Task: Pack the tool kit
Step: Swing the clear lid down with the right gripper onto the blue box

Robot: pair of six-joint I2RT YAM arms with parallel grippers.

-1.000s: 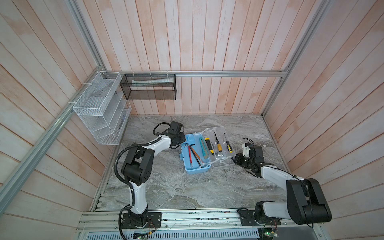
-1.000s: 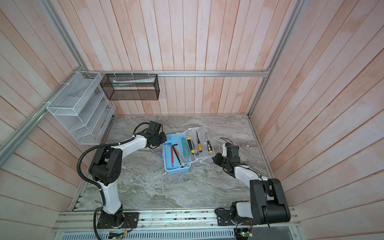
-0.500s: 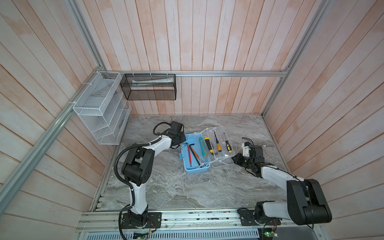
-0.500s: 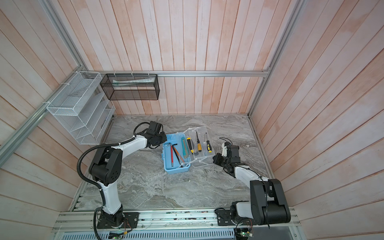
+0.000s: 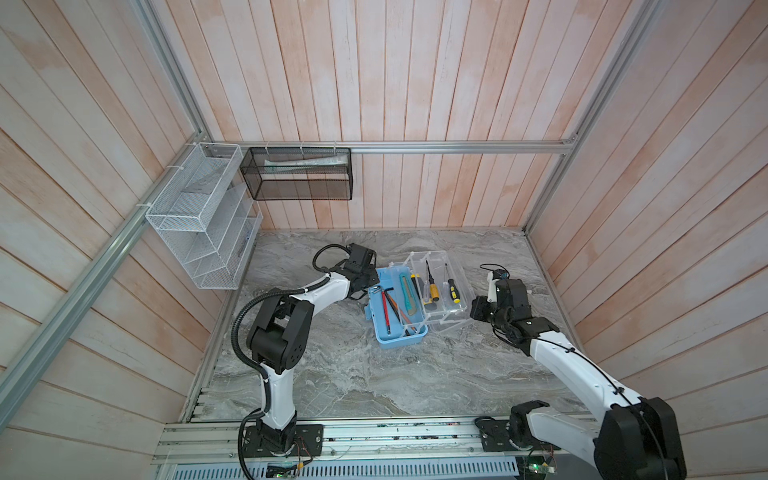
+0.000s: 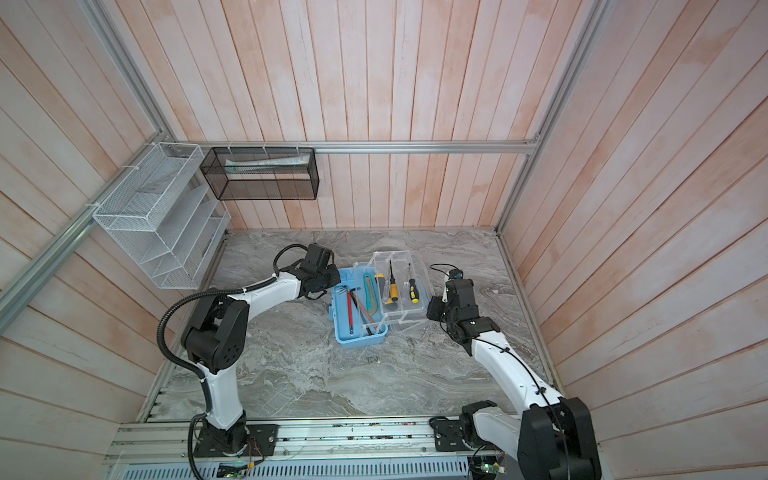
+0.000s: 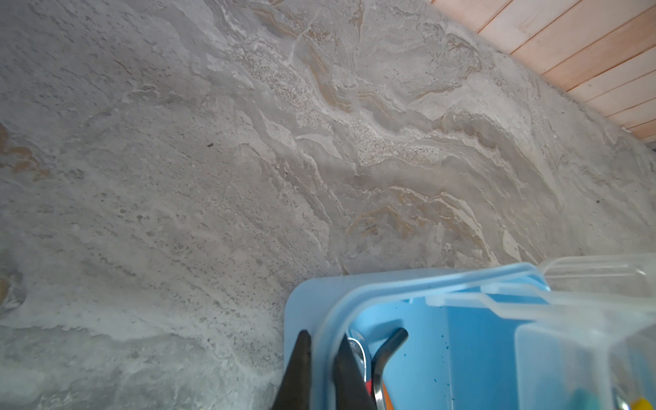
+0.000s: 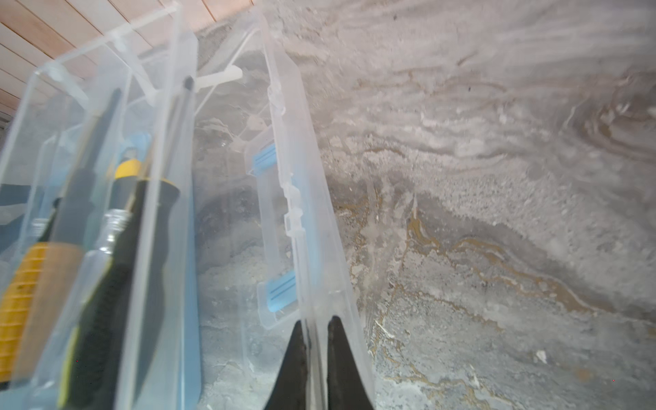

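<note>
Toolbox [image 5: 401,341] sits mid-frame in both top views, left gripper [image 7: 322,342] pinched on its blue rim, right gripper [image 8: 316,323] clamped on the clear lid [image 8: 309,198] — I'd swing that lid over slowly, keeping the base pinned.

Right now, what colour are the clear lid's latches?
Light blue latches, seen best in the right wrist view.

The box [image 5: 401,344] is smooth plastic, lid [image 5: 455,321] glossy clear, tabletop [image 5: 353,374] matt.

Two arms [image 5: 328,291], two wall baskets [image 5: 199,216], one blue toolbox [image 5: 399,343], one clear lid [image 5: 455,323].
</note>
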